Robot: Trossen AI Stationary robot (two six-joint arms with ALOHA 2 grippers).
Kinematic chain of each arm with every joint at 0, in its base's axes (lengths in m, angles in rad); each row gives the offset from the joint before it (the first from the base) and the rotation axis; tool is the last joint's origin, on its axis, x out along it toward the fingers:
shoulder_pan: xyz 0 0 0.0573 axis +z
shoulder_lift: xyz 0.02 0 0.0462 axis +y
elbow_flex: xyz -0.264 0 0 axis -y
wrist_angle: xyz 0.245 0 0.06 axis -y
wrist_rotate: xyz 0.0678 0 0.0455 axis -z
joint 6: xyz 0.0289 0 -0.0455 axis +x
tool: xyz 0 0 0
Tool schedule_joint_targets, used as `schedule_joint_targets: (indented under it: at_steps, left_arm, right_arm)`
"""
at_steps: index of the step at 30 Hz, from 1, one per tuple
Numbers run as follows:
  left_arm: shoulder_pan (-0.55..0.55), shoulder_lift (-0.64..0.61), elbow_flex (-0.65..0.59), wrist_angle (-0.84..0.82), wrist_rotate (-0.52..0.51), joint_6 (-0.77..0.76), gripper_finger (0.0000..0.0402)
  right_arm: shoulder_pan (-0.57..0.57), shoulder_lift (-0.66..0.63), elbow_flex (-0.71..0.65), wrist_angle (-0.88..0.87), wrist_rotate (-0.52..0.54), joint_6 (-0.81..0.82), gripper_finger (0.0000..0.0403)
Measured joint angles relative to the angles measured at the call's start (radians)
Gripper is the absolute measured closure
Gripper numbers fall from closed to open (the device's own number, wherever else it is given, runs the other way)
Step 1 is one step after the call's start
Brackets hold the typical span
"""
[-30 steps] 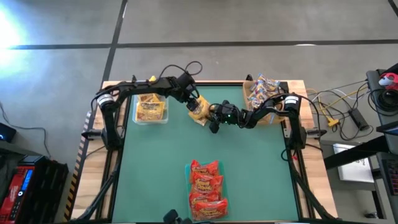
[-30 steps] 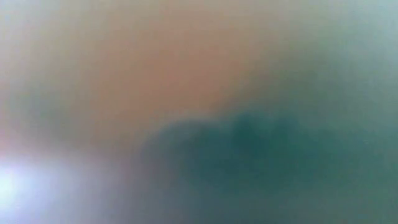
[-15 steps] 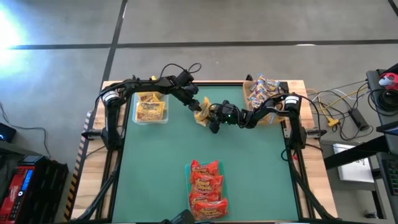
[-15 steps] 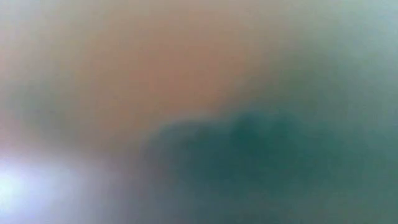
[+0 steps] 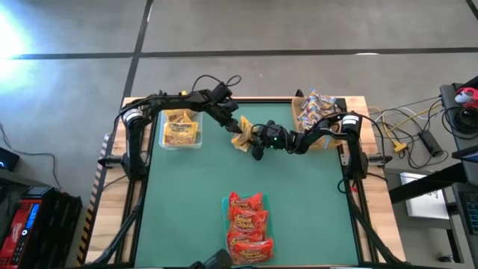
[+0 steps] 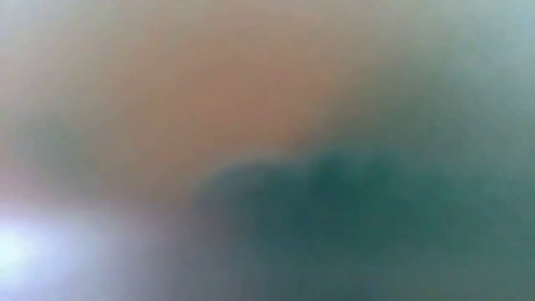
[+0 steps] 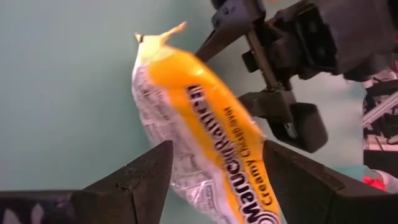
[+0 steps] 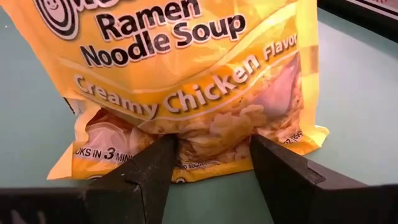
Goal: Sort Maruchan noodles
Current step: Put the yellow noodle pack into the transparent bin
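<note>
A yellow Creamy Chicken packet stands on edge mid-table; red packets lie stacked near the front edge.

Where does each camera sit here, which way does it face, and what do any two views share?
High view: overhead, looking straight down; both arms meet at the yellow packet over the green table.
Low view: table height, nothing can be told.
Left wrist view: past the left gripper, at the packet and the right gripper beyond.
Right wrist view: past the right gripper's own fingers, at the packet's front.
Shared: high and both wrist views show the yellow packet.
</note>
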Motion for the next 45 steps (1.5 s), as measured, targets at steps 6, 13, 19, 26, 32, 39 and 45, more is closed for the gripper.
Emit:
schedule_joint_targets:
  at_steps: [6,13,19,26,32,39,45]
  left_arm:
    - [-0.003,-0.001,0.004,0.011,0.026,0.002,0.0167]
    - [-0.023,0.000,0.004,0.013,-0.074,-0.033,0.0167]
    - [-0.063,0.030,0.002,0.036,-0.148,-0.055,0.0168]
    - [-0.083,0.043,0.002,0.049,-0.294,-0.099,0.0169]
    - [-0.094,0.042,0.001,0.076,-0.317,-0.091,0.0172]
    - [-0.100,0.039,-0.006,0.090,-0.314,-0.079,0.0266]
    - [-0.099,0.037,-0.006,0.079,-0.303,-0.056,0.0371]
  right_arm:
    - [0.000,0.000,0.001,0.000,-0.001,-0.001,0.0200]
    - [0.000,0.000,0.002,-0.001,-0.002,-0.002,0.0200]
    - [0.000,0.000,0.002,-0.001,-0.002,-0.002,0.0200]
    - [0.000,0.000,0.002,-0.001,-0.002,-0.002,0.0200]
    - [0.000,0.000,0.003,-0.001,-0.002,-0.002,0.0200]
    - [0.000,-0.003,0.002,0.017,-0.001,-0.003,0.0200]
    - [0.001,-0.075,-0.006,-0.018,-0.029,-0.005,0.0200]
